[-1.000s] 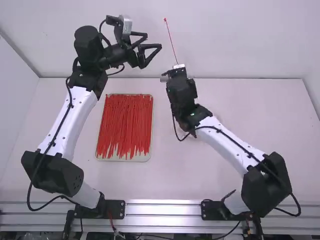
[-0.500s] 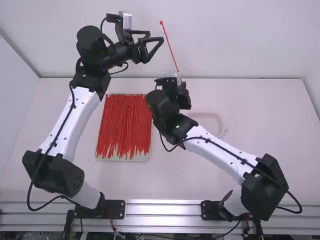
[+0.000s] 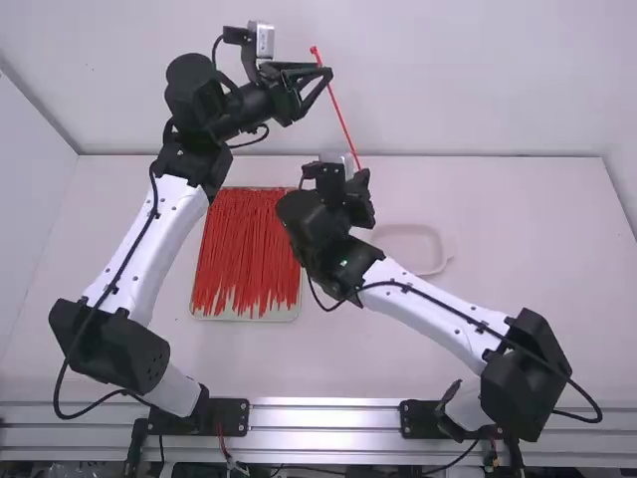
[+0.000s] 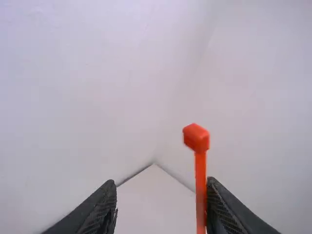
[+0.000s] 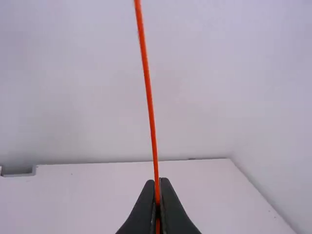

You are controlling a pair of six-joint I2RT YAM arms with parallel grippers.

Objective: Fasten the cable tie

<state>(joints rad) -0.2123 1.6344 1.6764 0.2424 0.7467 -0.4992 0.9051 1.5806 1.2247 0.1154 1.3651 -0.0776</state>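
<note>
A red cable tie stands nearly upright above the back of the table. My right gripper is shut on its lower end, and in the right wrist view the strap rises straight out of the shut gripper. The tie's square head is at the top. My left gripper is open up there, raised off the table. The strap passes between its fingers, close to one fingertip, and the head sits just beyond the tips.
A tray heaped with several red cable ties lies left of centre on the white table. An empty white tray lies right of the right arm's wrist. Walls stand close behind and at both sides.
The right arm swung left and carried the tie's head to the left gripper. The left gripper shifted right and up, so the strap now runs between its open fingers.
</note>
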